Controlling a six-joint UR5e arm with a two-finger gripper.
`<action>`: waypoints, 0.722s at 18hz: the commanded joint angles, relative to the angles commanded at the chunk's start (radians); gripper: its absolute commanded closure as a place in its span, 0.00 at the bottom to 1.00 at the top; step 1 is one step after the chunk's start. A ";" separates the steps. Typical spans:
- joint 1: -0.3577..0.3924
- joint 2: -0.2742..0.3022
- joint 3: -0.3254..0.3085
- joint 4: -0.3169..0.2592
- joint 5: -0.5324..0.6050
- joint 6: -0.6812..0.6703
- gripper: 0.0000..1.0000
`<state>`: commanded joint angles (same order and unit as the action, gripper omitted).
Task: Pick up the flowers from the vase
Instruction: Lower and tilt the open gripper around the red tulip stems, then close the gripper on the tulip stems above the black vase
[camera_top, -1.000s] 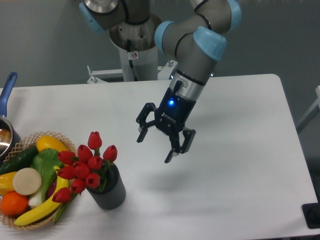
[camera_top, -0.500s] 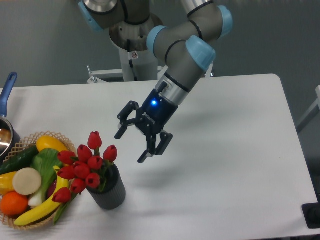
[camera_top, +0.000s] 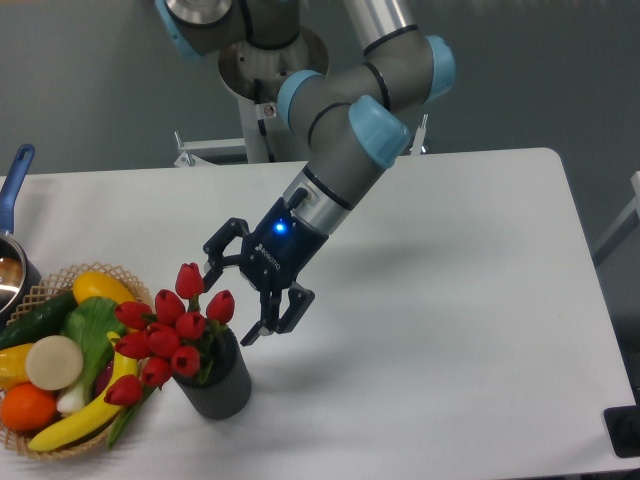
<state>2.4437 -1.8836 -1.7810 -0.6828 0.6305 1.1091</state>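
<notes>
As stems tilt leftward, flowers (camera_top: 170, 330) askew.

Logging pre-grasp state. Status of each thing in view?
pincer: open, empty, tilted toward the buds, beside them.
flowers: in the vase, leaning toward the basket, ungrasped.
vase: upright on the table.
basket: full of fruit and vegetables.
saucepan: at the table's edge, mostly out of frame.
</notes>
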 joint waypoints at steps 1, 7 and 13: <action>-0.005 -0.006 0.002 0.002 0.000 0.000 0.00; -0.018 -0.018 -0.005 0.002 0.009 0.000 0.00; -0.022 -0.041 0.008 0.003 0.011 0.000 0.00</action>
<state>2.4222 -1.9251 -1.7733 -0.6796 0.6412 1.1091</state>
